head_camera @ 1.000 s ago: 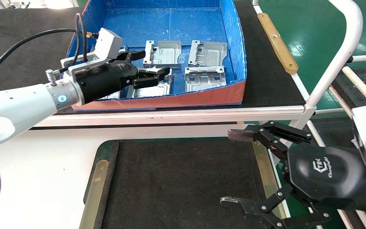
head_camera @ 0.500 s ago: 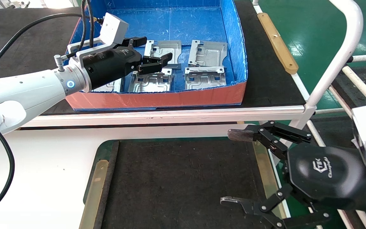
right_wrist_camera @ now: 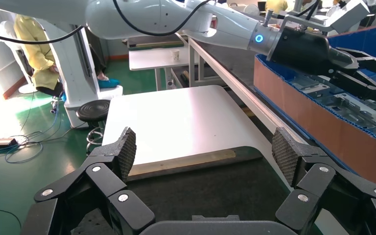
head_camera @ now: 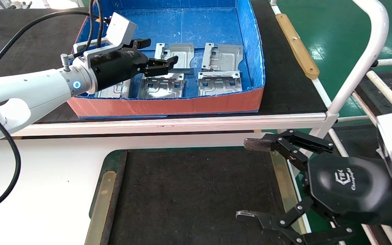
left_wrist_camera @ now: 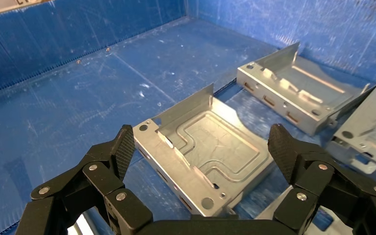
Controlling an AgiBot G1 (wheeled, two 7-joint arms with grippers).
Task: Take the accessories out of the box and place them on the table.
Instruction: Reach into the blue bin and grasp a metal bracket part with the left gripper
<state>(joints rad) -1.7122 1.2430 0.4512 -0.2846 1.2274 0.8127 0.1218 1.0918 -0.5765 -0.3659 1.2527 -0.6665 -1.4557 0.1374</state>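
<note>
our left gripper (head_camera: 155, 54) hangs wide open above a stamped metal plate (left_wrist_camera: 210, 149) at upper centre of the head view, inside the blue box (head_camera: 196, 98). more plates (head_camera: 220, 83) lie beside it. our right gripper (head_camera: 260, 180) waits open, lower right, over the table's black mat (head_camera: 189, 194).

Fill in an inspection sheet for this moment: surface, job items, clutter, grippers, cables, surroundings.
Surface: table with a black mat; no plates on it.
Job items: box on the black bench behind; four plates fully seen, e.g. back middle plate and front right plate; another shows partly behind the left arm.
Clutter: nothing seen.
Grippers: left gripper open inside the box, above the back middle plate, its pads either side of it, holding nothing; right gripper open, empty, parked over the mat's right edge.
Cables: black cable loops along the left arm.
Surroundings: green floor, white rail.
</note>
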